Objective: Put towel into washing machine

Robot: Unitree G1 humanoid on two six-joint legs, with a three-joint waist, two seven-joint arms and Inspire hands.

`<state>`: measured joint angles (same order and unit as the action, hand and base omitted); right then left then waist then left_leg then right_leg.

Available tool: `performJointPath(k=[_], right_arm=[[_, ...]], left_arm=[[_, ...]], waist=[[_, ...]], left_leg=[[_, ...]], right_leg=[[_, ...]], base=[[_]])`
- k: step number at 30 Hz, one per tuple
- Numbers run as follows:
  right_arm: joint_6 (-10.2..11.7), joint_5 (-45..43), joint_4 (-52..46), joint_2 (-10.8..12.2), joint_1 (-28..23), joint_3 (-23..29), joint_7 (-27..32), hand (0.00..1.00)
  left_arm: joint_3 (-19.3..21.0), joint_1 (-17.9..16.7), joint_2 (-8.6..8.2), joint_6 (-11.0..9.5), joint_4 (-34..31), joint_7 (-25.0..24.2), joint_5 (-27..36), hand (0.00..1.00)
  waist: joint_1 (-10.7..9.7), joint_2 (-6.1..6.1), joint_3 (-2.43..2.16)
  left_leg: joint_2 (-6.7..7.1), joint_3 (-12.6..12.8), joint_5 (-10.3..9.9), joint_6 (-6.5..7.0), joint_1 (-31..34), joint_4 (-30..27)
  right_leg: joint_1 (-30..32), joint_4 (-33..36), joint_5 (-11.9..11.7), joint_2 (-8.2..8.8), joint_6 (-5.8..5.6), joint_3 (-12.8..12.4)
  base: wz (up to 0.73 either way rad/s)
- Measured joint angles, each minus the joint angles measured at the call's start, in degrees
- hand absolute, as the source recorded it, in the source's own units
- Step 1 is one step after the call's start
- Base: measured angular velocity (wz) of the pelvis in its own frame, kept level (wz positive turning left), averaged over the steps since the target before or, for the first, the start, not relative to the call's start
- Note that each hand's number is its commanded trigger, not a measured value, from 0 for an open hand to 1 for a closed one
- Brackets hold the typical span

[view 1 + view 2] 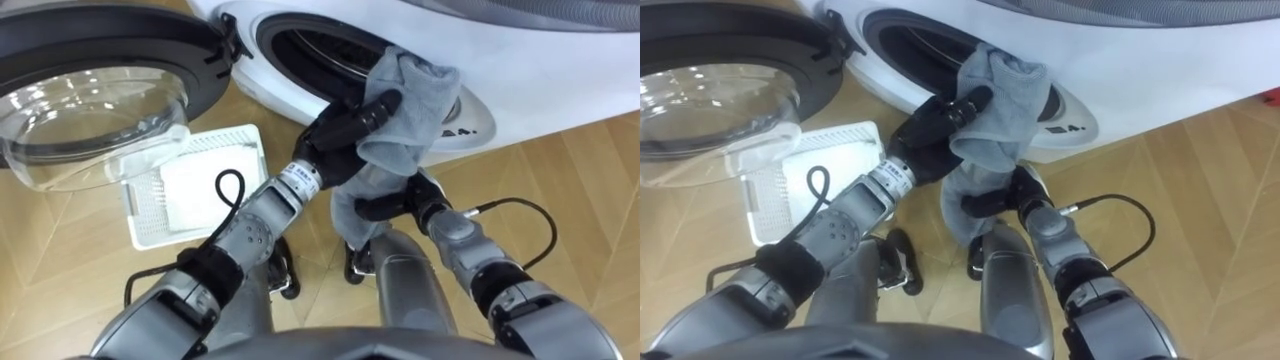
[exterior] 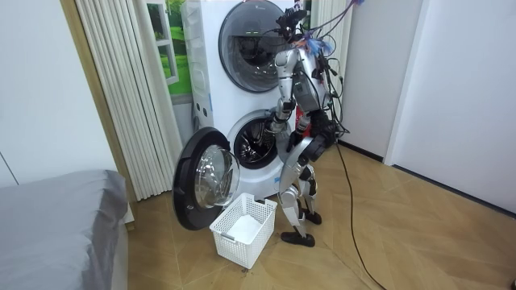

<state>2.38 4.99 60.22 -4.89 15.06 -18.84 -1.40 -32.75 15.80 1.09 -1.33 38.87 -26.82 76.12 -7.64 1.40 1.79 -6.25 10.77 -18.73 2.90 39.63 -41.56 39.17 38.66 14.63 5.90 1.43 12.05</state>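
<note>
Nearest item: right hand [image 1: 392, 207], low before the robot's body, fingers curled round the hanging lower end of the towel [image 1: 415, 95], apparently to gather the loose tail so it neither trails nor snags; next, left hand [image 1: 345, 130], raised ahead of the right, fingers closed on the upper bunch of the same cloth, carrying its bulk toward the machine; towel: grey, crumpled, stretched between both hands, its top fold at the lower rim of the drum opening [image 1: 310, 45], whether resting on that rim cannot be told, and not yet inside; judged stage: feeding-in just begun, nearly all the cloth left to push through; laundry basket [image 1: 232, 140]: white, latticed, on the wooden floor [image 1: 560, 170] to the robot's left, just beside the machine and partly under the swung-out door, probably set there to keep the laundry within reach; door [image 1: 100, 90]: round, dark-rimmed with a glass bowl, wide open to the robot's left, so the opening stands clear for both arms; washing machine [image 1: 560, 80]: white front-loader, the robot standing close before it in the room view; upper unit [image 2: 254, 48]: second round-doored appliance stacked above, door closed.
</note>
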Motion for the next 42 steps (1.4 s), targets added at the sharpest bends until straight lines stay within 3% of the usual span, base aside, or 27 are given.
performJointPath(k=[1,2,3,7,11,17,19,23,25,28,36,42], right_arm=[[0.0,0.19,0.03,0.0,0.01,-0.01,0.01,1.0],[0.0,0.21,0.06,0.01,0.01,0.02,0.01,1.0],[0.0,0.22,0.05,0.02,-0.01,0.03,0.02,1.0],[0.01,-0.02,-0.17,0.0,-0.36,0.11,1.12,1.0],[0.0,-2.45,0.24,0.0,-1.07,2.29,2.04,1.0],[-0.03,-4.18,0.14,-2.16,-2.65,2.69,2.71,1.0],[-0.6,-5.92,0.2,-3.0,-2.95,2.85,3.42,1.0],[-0.61,-5.77,0.3,-4.8,-3.2,2.73,3.82,1.0],[-0.53,-6.26,1.56,-5.41,-2.26,2.6,3.71,1.0],[-0.47,-6.29,4.0,-5.77,-0.26,2.46,3.74,1.0],[-0.41,-5.36,6.21,-6.85,1.19,2.14,3.72,1.0],[-0.48,-3.77,6.56,-7.07,1.15,2.0,3.0,1.0]], left_arm=[[0.02,0.0,0.0,0.04,0.0,0.01,0.01,1.0],[0.03,0.0,0.0,0.06,0.0,0.02,0.05,0.58],[0.0,-0.01,0.0,0.15,0.0,0.22,0.61,0.0],[0.01,-0.07,0.02,0.2,0.01,0.46,0.93,0.0],[1.31,-0.58,0.14,0.12,0.01,-0.05,3.32,0.0],[8.45,-3.18,3.82,0.13,4.46,-0.34,5.09,0.0],[11.95,-5.41,6.33,-0.12,7.67,0.38,1.25,0.0],[15.93,-8.49,8.54,-0.51,11.36,6.14,-10.75,0.0],[16.85,-8.6,8.84,-1.02,13.23,10.04,-21.18,0.0],[16.89,-8.29,8.5,-1.14,15.02,14.37,-29.1,0.0],[16.85,-8.82,8.69,-2.75,15.6,20.86,-39.29,0.0],[16.84,-9.87,8.67,-2.84,16.35,23.77,-39.73,0.0]], waist=[[0.08,0.06,0.0],[0.15,0.07,0.0],[0.24,0.14,-0.01],[0.85,0.34,0.0],[3.59,0.63,0.05],[8.35,0.9,0.06],[9.97,1.03,0.12],[12.27,1.14,0.11],[12.93,1.19,0.15],[13.0,1.17,0.15],[13.94,0.92,0.32],[14.34,0.57,0.61]], left_leg=[[0.0,-0.02,0.0,0.0,-0.01,0.03],[0.0,-0.02,0.0,0.0,-0.03,0.07],[0.02,-0.05,0.0,-0.01,-0.15,0.17],[0.11,-0.03,0.04,-0.05,-0.54,0.52],[0.33,0.19,0.74,-0.34,-1.68,2.36],[1.02,0.02,2.06,-1.27,-2.35,5.31],[1.07,0.01,2.25,-1.59,-2.28,5.88],[1.19,-0.66,2.45,-1.92,-1.94,6.39],[1.84,-1.77,2.95,-2.0,-1.12,6.45],[2.04,-2.6,3.27,-1.89,-0.08,6.74],[2.94,-3.45,3.85,-1.62,1.0,7.06],[2.83,-3.47,3.86,-1.62,1.25,7.14]], right_leg=[[-0.02,-0.04,0.0,0.0,0.0,0.02],[-0.02,-0.05,-0.01,0.01,0.01,0.02],[-0.16,-0.13,-0.01,0.06,0.01,0.07],[-0.48,-0.3,-0.01,0.01,0.0,-0.01],[-1.29,-1.6,-0.34,0.1,0.26,0.29],[-1.14,-2.19,-0.26,0.61,0.79,0.61],[-1.11,-2.82,-0.08,0.47,1.09,1.04],[-1.13,-2.96,0.16,0.62,1.44,2.25],[-0.96,-3.02,0.2,1.03,1.52,3.29],[-0.58,-3.09,0.2,1.53,1.51,4.19],[-0.26,-3.72,0.27,2.18,1.31,5.32],[-0.25,-4.0,0.36,2.26,1.19,5.65]], base=[[0.0],[0.0],[0.0],[0.0],[0.0],[0.05],[0.05],[0.12],[0.25],[0.19],[0.07],[0.04]])
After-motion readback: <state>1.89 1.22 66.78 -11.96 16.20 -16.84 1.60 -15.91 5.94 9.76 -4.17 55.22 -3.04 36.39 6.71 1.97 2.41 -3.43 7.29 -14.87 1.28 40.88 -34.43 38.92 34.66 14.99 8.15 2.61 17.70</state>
